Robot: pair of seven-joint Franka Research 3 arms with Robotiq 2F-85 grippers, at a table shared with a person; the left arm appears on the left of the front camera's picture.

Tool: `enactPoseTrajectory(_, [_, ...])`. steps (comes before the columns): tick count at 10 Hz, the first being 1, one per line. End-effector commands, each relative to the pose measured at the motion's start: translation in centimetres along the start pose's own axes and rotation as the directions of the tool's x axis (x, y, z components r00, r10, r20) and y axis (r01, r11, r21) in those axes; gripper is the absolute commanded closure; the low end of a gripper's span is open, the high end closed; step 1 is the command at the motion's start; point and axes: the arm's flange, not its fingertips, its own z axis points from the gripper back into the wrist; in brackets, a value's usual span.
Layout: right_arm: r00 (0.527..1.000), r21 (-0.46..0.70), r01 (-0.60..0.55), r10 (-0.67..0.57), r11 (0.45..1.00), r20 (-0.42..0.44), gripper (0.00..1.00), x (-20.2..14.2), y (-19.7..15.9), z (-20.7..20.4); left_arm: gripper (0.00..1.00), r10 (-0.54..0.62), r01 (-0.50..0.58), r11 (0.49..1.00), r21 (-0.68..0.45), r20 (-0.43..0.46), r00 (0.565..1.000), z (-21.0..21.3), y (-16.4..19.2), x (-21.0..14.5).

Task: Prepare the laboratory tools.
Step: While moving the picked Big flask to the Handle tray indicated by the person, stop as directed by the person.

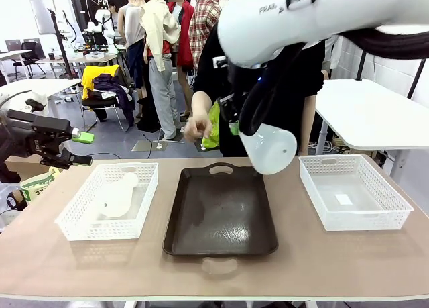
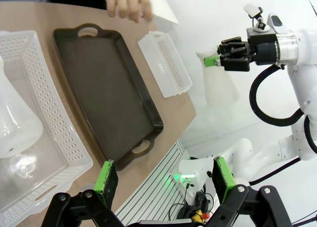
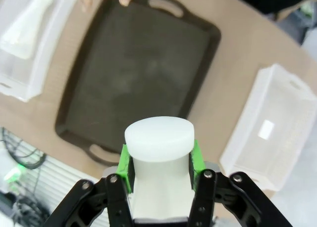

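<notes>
The right gripper [image 3: 159,163] pinches one Erlenmeyer flask [image 1: 269,148] by its neck, in the air over the dark tray [image 1: 221,217]. The left gripper [image 2: 166,176] is spread open, off the left side of the table [image 1: 335,262]. The second flask [image 1: 119,195] lies in the left mesh basket [image 1: 79,229].

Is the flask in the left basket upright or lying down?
Lying down: the flask rests on its side in the white basket, neck pointing sideways, not up.

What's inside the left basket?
One flask lies on its side in the left basket. The patch of basket floor beneath the flask is covered, so anything under it can't be seen.
</notes>
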Motion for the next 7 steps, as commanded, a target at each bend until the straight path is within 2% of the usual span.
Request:
enactPoseTrajectory(1, [0.999, -0.018, -0.039, 0.039, 0.999, 0.026, 1.0, 1.4, 1.5, -1.7, 0.0, 0.001, -0.001, 1.0, -0.019, 0.009, 1.0, 0.1, 0.0, 0.1])
enactPoseTrajectory(4, [0.997, 0.019, -0.075, 0.076, 0.997, -0.012, 1.0, 1.5, 3.5, -4.2, 0.0, 0.001, -0.001, 1.0, -0.019, 0.009, 1.0, 0.1, 0.0, 0.1])
enactPoseTrajectory(6, [0.999, 0.037, -0.047, 0.048, 0.998, -0.018, 1.0, 1.6, 2.9, -4.1, 0.0, 0.001, -0.001, 1.0, -0.019, 0.009, 1.0, 0.1, 0.0, 0.1])
enactPoseTrajectory(7, [0.998, 0.035, -0.013, 0.015, 0.999, -0.057, 1.0, 1.9, 2.2, -4.0, 0.0, 0.001, -0.001, 1.0, -0.019, 0.009, 1.0, 0.1, 0.0, 0.1])
